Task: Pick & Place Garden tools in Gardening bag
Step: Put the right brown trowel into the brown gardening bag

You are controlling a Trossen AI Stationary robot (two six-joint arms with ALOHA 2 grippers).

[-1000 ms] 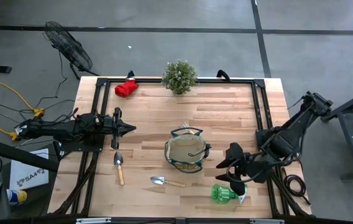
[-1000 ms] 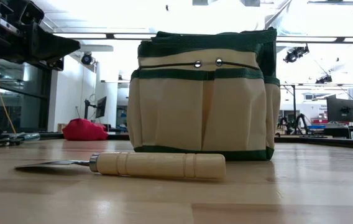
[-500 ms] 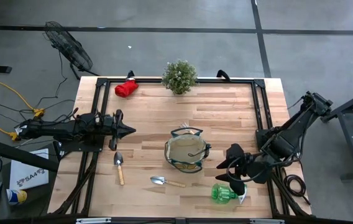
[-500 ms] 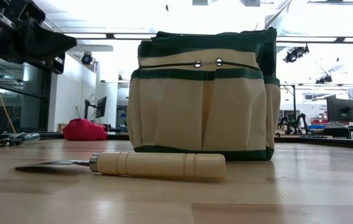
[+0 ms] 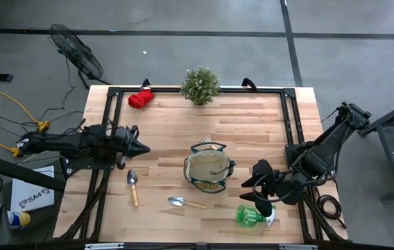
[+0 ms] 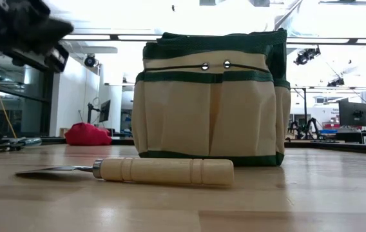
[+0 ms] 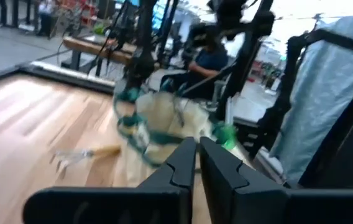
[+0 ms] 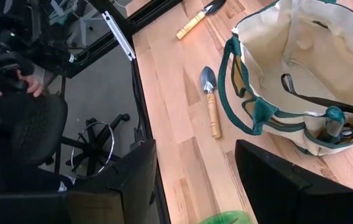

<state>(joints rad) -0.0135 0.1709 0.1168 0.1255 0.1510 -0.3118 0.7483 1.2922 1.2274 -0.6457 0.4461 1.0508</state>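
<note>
Two trowels: both lie flat on the bare table (image 5: 252, 121), outside the bag. I see one trowel (image 5: 133, 187) near the left edge and the other trowel (image 5: 186, 203) just in front of the bag, its wooden handle across the low view (image 6: 163, 171).
Gardening bag: the tan tote (image 5: 209, 169) with green trim stands upright right of the table's middle, mouth open; I see a pale lining and some tool ends at its rim in the right wrist view (image 8: 301, 74).
Spray bottle: the green bottle (image 5: 252, 215) lies near the front right corner, just beside my right gripper.
Glove bundle: the red bundle (image 5: 139, 98) sits at the far left corner, well apart from the bag; it shows red behind the trowel in the low view (image 6: 87, 134).
Right gripper: my right gripper (image 5: 256, 186) hovers between bag and bottle, fingers about half open with nothing between them, as the right wrist view (image 8: 195, 180) shows.
Left gripper: my left gripper (image 5: 140, 145) hangs over the left edge, pointing toward the bag; its fingers (image 7: 183, 165) are nearly together, holding nothing.
Potted plant: the bushy plant (image 5: 200, 85) stands at the far edge, middle.
Beyond the table: a fan (image 5: 75, 52) stands on the floor off the far left corner.
</note>
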